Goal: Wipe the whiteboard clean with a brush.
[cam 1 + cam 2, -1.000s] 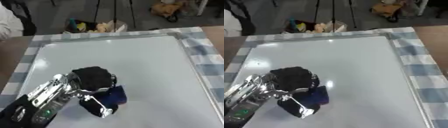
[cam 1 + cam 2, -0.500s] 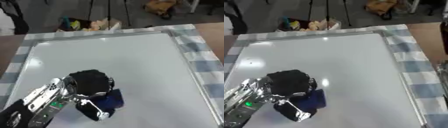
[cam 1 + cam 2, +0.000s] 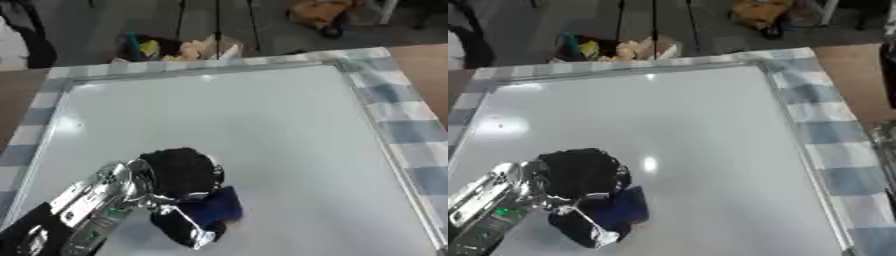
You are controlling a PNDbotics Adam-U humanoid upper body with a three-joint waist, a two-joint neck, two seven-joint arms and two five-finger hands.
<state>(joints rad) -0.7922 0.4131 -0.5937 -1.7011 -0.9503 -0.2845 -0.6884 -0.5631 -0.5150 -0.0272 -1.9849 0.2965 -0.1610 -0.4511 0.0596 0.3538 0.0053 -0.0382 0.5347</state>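
Left eye view shows the robot's left hand (image 3: pixel 179 187) coming in from the lower left corner, black with silver parts on the arm behind it. Its fingers are curled around a dark blue brush (image 3: pixel 214 210), so the hand is gripping the brush. The brush sits under and just to the right of the black knuckles, and it is pressed down on the whiteboard (image 3: pixel 262 120), in the lower left part of the board. One silver fingertip shows below the blue body of the brush, near the bottom edge of the picture.

The whiteboard is large and fills most of the view. It lies flat on a blue and white checked cloth (image 3: pixel 402 130), which shows as a border along the far side and the right side, and also as a narrow strip on the left. The board has a thin pale frame. Its surface looks white and glossy, with some bright reflections of light: one near the far edge, one at the left side. I cannot make out any writing on it.

Beyond the far edge of the table, on the floor, there is a heap of small coloured things (image 3: pixel 175 47), yellow, green and beige; I cannot tell what they are.

The right hand I cannot identify in either view; at the right edge of the right eye view only some dark blurred shape appears.
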